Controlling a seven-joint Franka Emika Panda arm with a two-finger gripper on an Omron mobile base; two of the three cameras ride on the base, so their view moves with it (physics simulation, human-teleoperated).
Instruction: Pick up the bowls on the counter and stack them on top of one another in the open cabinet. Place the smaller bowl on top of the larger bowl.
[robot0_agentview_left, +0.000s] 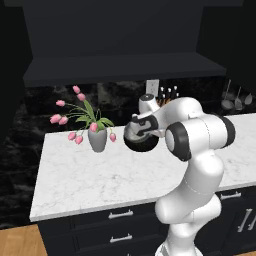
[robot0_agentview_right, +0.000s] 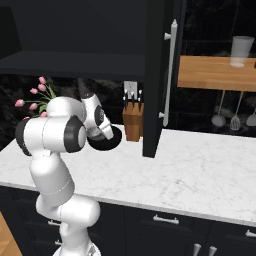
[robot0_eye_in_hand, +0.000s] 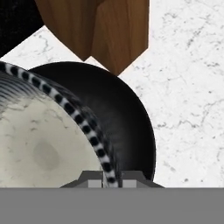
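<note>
White marble, grey-veined: the counter (robot0_agentview_left: 95, 175) runs across the middle of the left base view over dark drawers (robot0_agentview_left: 120, 225) with silver handles. Centre frame, the gripper (robot0_agentview_left: 134, 134) holds the smaller bowl (robot0_agentview_left: 131, 134) tipped up on edge, mouth turned toward the left of the frame; only a sliver of pale inside shows past the hand. Just under and behind it sits the larger bowl (robot0_agentview_left: 141, 145), glossy black, upright on the marble. Left of centre, a grey vase of pink tulips (robot0_agentview_left: 97, 138). Across the upper half, the dark cabinet (robot0_agentview_left: 125, 67) with its wide flat shelf.

Right base view: the black bowl (robot0_agentview_right: 107, 142) at centre left, half hidden by the arm; part of the grey bowl shows under the hand. A wooden knife block (robot0_agentview_right: 133, 124) stands just right of it. A dark open cabinet door (robot0_agentview_right: 162, 75) with a long pale handle hangs at centre; a wood shelf (robot0_agentview_right: 215, 72) at upper right carries a glass (robot0_agentview_right: 242, 51), with utensils (robot0_agentview_right: 235, 117) hanging below.

Hand view: fingertips (robot0_eye_in_hand: 95, 183) at bottom centre clenched on the checkered rim of the grey bowl (robot0_eye_in_hand: 39, 144), its speckled pale inside at lower left. Its rim arcs from upper left to bottom centre. The black bowl (robot0_eye_in_hand: 124, 118) lies beyond it, knife block (robot0_eye_in_hand: 100, 28) at the top, marble (robot0_eye_in_hand: 188, 87) on the right.
</note>
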